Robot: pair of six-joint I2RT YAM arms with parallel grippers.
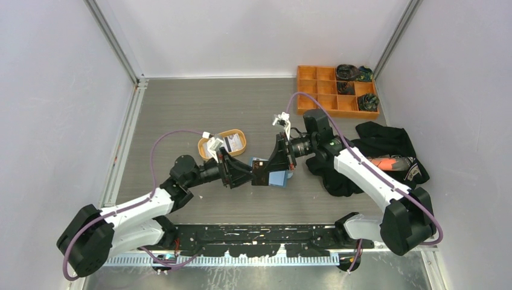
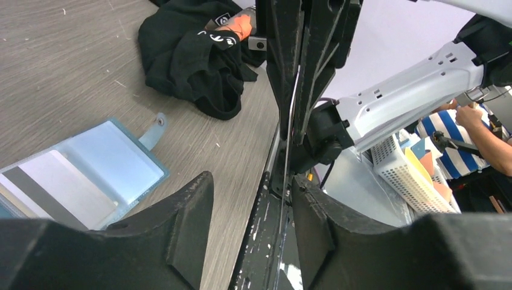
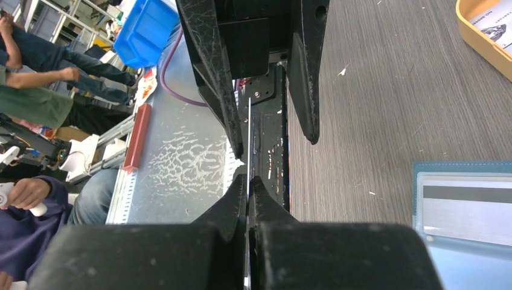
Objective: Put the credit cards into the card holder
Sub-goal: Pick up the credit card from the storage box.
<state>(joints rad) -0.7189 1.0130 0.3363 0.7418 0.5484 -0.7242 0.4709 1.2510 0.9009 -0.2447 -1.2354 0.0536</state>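
The card (image 1: 261, 173) stands on edge in the air, clamped between the closed fingers of the right pincer (image 3: 247, 181). From that wrist it is so thin that it shows only as a pale line. The left pincer (image 2: 253, 181) meets it head-on, tip to tip, with its fingers (image 2: 187, 229) apart on either side of the card's edge, and I can't tell whether either one touches it. On the table (image 1: 181, 109) under the right pincer's tip lies the holder (image 2: 115, 160), folded open, its snap tab sticking out toward a black cloth (image 1: 386, 145). A striped card (image 2: 54, 187) sits in its clear pocket. Just behind the left pincer, on its far side, is an orange tray (image 1: 205, 148) with loose cards (image 1: 232, 142) in it. The cloth is heaped behind the right pincer, alongside that arm. An orange box (image 1: 308, 90) of compartments sits well beyond it in the far corner.
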